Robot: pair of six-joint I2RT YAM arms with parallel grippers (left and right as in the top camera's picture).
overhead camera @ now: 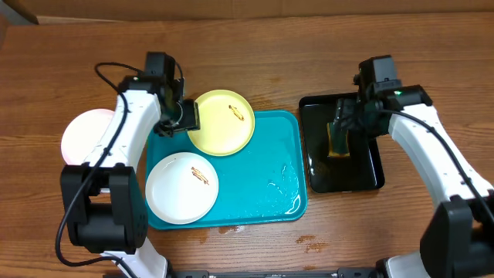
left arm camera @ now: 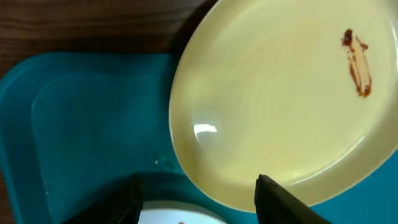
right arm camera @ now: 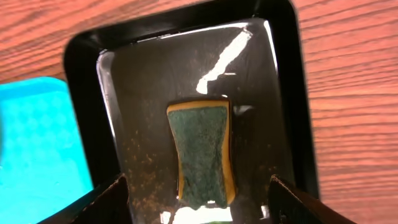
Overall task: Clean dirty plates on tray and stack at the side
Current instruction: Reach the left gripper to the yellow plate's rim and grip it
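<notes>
Rear plate, front plate on tray; sponge in smaller tray.

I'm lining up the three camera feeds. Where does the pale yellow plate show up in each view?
Overhead: the pale yellow plate sits at upper centre, overlapping the top-left corner of the turquoise tray.
Left wrist: the plate fills the upper right, cut off by the frame's edge.
Right wrist: not in it.
Shared landmark: the turquoise tray, at left in the left wrist view and at the left edge of the right wrist view.
</notes>
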